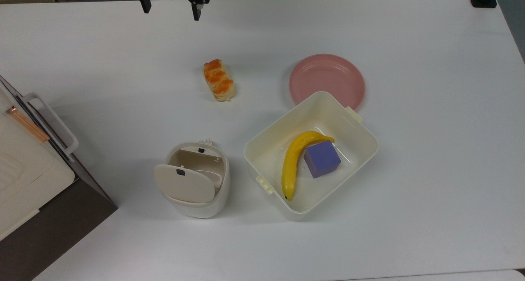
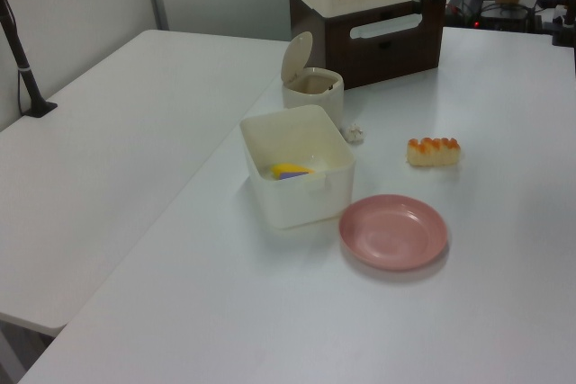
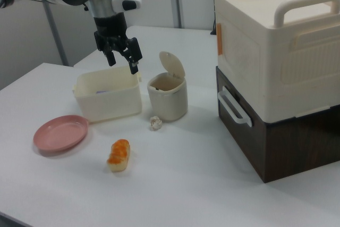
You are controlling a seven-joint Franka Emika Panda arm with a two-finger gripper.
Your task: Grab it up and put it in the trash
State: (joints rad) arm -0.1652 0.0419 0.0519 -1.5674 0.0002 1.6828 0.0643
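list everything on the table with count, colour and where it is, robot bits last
paper wad: 1, white, on the table touching or nearly touching the bin's base
bin: 1, cream-beige, flap lid open, at the tub's left in the top view
tub: 1, cream, at the plate's near edge in the top view
banana: 1, yellow, in the tub
block: 1, purple, in the tub against the banana
plate: 1, pink, bare
bread roll: 1, orange-glazed, alone mid-table
box: 1, cream, with handles, on the stand
stand: 1, dark brown, table edge
claw: 1, black, open, raised over the table
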